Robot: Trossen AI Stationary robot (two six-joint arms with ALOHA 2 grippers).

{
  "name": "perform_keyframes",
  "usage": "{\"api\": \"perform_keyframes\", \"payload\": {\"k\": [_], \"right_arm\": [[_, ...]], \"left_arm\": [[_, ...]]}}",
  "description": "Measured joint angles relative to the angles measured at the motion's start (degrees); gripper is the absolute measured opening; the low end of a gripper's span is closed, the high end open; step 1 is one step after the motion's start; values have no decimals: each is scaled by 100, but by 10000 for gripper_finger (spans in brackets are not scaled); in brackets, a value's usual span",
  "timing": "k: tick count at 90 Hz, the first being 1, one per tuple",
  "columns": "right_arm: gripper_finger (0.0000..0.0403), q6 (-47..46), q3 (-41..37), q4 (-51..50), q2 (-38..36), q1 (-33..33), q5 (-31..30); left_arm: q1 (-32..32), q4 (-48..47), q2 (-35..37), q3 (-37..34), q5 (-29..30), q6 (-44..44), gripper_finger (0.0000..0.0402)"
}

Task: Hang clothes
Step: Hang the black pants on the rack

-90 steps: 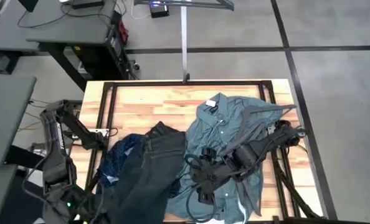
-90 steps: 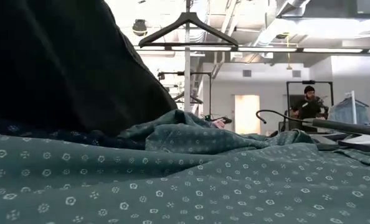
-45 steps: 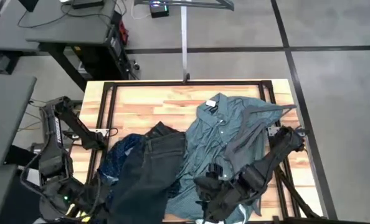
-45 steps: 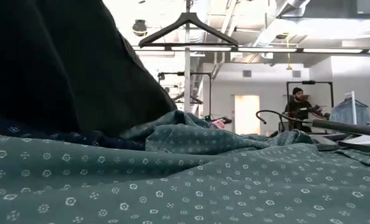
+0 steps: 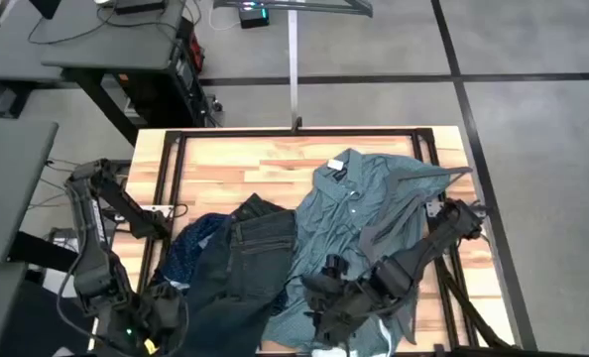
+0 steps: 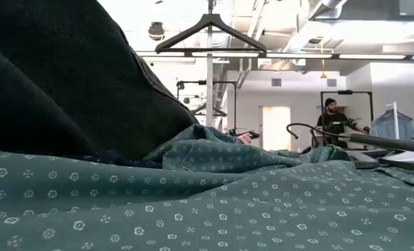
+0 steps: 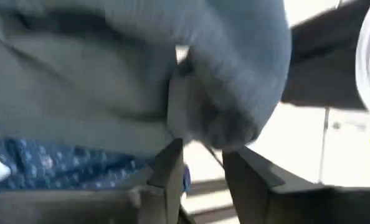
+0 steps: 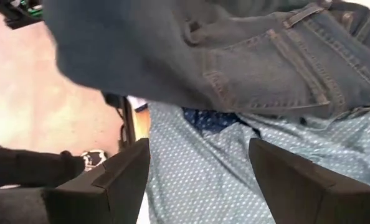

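At the table's near edge the left gripper (image 5: 161, 315) pinches the jeans (image 5: 237, 273) hem to lift them off the teal shirt (image 5: 359, 213) (navy shirt (image 5: 190, 246) underneath), right gripper (image 5: 319, 309) spread wide alongside.

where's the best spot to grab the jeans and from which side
Probably the waistband of the jeans, at its far end. It lies exposed on top of the teal shirt and navy shirt, thick and stiff. Come from above, from the table's far side.
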State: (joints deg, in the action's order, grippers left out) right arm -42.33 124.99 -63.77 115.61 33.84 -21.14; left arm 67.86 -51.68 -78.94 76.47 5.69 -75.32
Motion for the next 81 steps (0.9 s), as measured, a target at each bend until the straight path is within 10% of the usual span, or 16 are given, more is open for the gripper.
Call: {"api": "perform_keyframes", "payload": {"k": [47, 81], "right_arm": [[260, 2187, -48, 649, -3, -2212, 1128], [260, 3001, -2171, 3316, 6, -3475, 2607]], "left_arm": [[-283, -90, 250, 28, 385, -464, 107], [-619, -192, 958, 28, 1664, -169, 106]]}}
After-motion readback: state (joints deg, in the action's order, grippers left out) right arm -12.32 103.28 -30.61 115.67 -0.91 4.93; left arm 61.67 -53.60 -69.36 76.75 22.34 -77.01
